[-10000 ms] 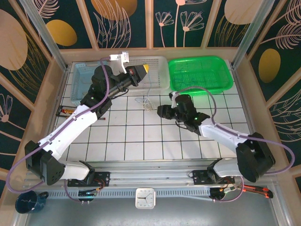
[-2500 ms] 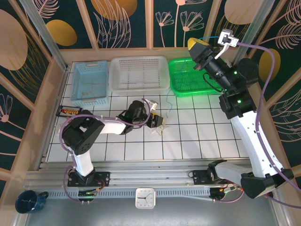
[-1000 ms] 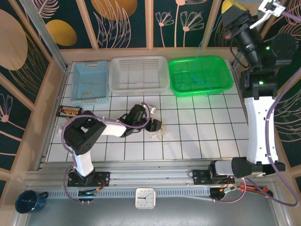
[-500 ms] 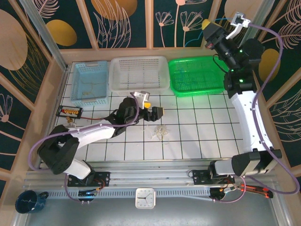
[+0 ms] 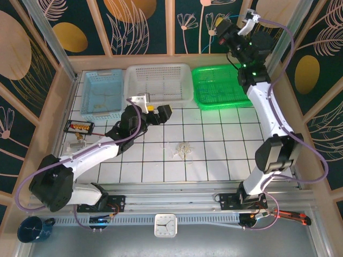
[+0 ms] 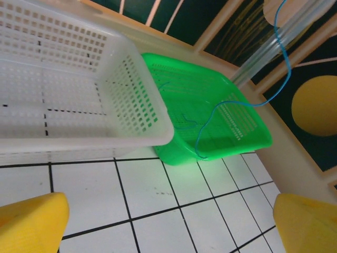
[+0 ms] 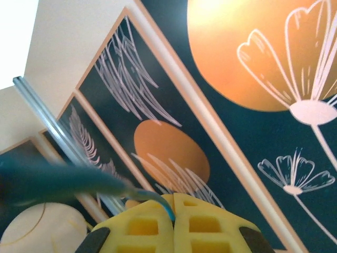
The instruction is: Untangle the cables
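Three baskets [image 5: 87, 96] [image 5: 158, 67] [image 5: 225, 67]; two arms [image 5: 91, 150] [image 5: 268, 112]; one blue wire [image 6: 247, 105]; one tangle of cables [image 5: 184, 150]; one clock [image 5: 165, 225]; one mug [image 5: 33, 229].

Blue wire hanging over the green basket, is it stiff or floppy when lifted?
Likely floppy: the blue wire hangs in loose curves from the right end effector toward the green basket. Probably very light, being so thin; it may snag the basket's mesh.
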Robot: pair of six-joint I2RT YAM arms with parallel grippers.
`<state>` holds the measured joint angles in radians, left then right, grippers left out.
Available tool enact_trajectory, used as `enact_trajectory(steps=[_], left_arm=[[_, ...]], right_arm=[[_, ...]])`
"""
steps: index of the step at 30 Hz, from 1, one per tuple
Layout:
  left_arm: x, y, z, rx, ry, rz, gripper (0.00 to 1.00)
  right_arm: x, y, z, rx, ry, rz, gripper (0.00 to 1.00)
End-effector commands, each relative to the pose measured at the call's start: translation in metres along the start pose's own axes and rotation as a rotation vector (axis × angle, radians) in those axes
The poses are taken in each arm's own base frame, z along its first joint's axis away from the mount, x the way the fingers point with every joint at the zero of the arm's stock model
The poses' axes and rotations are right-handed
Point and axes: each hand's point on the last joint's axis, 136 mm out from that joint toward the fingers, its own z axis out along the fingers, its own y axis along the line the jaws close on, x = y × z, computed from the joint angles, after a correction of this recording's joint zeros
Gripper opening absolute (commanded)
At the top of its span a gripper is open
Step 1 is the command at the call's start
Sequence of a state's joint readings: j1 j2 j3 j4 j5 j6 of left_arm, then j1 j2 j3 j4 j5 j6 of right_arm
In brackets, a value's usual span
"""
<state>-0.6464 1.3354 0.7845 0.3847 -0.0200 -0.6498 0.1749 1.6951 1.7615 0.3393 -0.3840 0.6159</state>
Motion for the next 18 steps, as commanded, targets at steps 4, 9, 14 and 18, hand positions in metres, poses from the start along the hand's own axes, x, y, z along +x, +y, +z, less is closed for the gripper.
enact_trajectory(steps=[4,9,14,18], left_arm=[[-0.033,-0.009,-0.007,-0.023,-0.052,0.007,0.99],[-0.048,-0.013,-0.011,-0.032,-0.084,0.026,0.99],[-0.055,-0.013,-0.009,-0.046,-0.088,0.044,0.99],[-0.055,-0.013,-0.006,-0.053,-0.073,0.051,0.99]], right_arm=[[-0.043,-0.003,0.011,0.024,-0.134,-0.092,0.0],[-0.057,-0.028,0.009,0.084,-0.172,-0.106,0.0],[-0.052,-0.06,0.002,0.168,-0.181,-0.11,0.0],[-0.029,-0.093,-0.006,0.248,-0.158,-0.111,0.0]])
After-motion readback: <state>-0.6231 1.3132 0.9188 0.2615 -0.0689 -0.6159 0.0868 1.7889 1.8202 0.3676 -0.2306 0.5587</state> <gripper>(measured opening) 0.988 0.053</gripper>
